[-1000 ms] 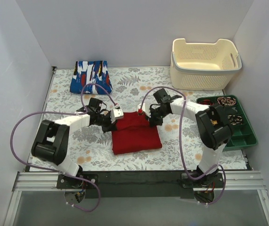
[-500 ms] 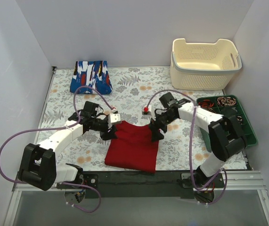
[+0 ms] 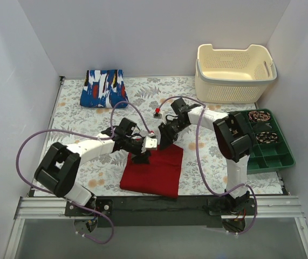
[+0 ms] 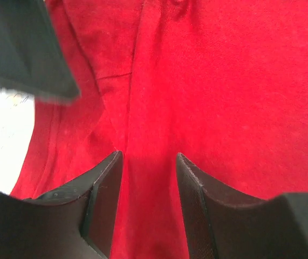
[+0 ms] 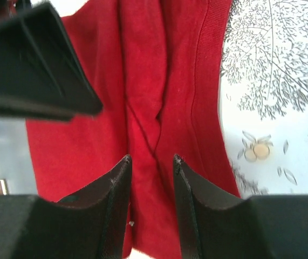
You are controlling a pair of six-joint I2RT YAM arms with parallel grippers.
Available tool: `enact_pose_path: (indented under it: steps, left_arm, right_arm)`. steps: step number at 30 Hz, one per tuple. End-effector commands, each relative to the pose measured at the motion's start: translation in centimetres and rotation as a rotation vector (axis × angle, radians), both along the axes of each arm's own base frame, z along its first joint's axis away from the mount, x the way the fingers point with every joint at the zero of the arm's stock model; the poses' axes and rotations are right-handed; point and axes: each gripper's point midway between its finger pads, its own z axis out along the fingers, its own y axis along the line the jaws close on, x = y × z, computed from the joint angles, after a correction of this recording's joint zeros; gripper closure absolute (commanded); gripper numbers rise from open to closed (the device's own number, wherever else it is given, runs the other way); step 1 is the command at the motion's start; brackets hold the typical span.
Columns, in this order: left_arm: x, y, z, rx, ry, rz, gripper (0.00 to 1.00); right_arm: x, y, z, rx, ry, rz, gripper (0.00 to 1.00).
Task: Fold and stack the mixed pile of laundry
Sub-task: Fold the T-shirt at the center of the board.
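The plain deep red garment (image 3: 152, 172) lies folded on the floral table cover near the front middle. My left gripper (image 3: 143, 153) and right gripper (image 3: 162, 141) sit close together at its far edge. In the left wrist view the jaws (image 4: 147, 156) stand narrowly apart with a ridge of red cloth (image 4: 224, 81) running between them. In the right wrist view the jaws (image 5: 152, 157) likewise stand apart over a fold of the red cloth (image 5: 143, 81). The blue printed garment (image 3: 103, 88) lies folded at the far left, away from both grippers.
A cream perforated basket (image 3: 234, 80) stands at the far right. A green tray (image 3: 283, 159) of coiled items sits at the right edge. A small red and white cable plug sits on my right gripper. White walls close in on three sides.
The red garment was dragged from the table's middle toward the near edge. Since then both grippers have moved toward each other at its far edge.
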Motion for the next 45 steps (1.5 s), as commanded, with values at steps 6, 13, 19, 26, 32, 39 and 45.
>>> enact_pose_path:
  steps: [6, 13, 19, 26, 32, 39, 45]
  left_arm:
    - [1.6, -2.2, -0.6, -0.001, -0.096, -0.06, 0.59]
    - [0.8, -2.5, -1.4, 0.017, -0.071, -0.081, 0.64]
    - [0.6, -2.7, -0.4, 0.012, -0.077, -0.095, 1.0]
    - [2.5, -3.3, 3.6, -0.035, -0.203, -0.066, 1.0]
    - [5.6, -3.8, 5.0, -0.063, -0.318, -0.039, 1.0]
    - [7.1, -3.4, 3.0, -0.059, -0.406, -0.022, 1.0]
    - [6.2, -2.9, 2.8, -0.085, -0.451, -0.027, 1.0]
  right_arm:
    - [1.4, 1.7, -2.0, -0.043, 0.001, -0.04, 0.6]
    - [1.3, 1.0, -4.5, -0.099, 0.011, -0.051, 0.63]
    - [1.0, 0.6, -5.4, -0.122, 0.013, -0.045, 0.64]
    - [0.4, 0.1, -6.1, -0.13, 0.019, -0.028, 0.65]
    - [0.1, 0.1, -6.2, -0.127, 0.027, -0.02, 0.65]
    - [0.5, 0.2, -5.2, -0.117, 0.025, -0.023, 0.65]
    - [3.7, 0.6, -2.0, -0.107, -0.106, -0.02, 0.64]
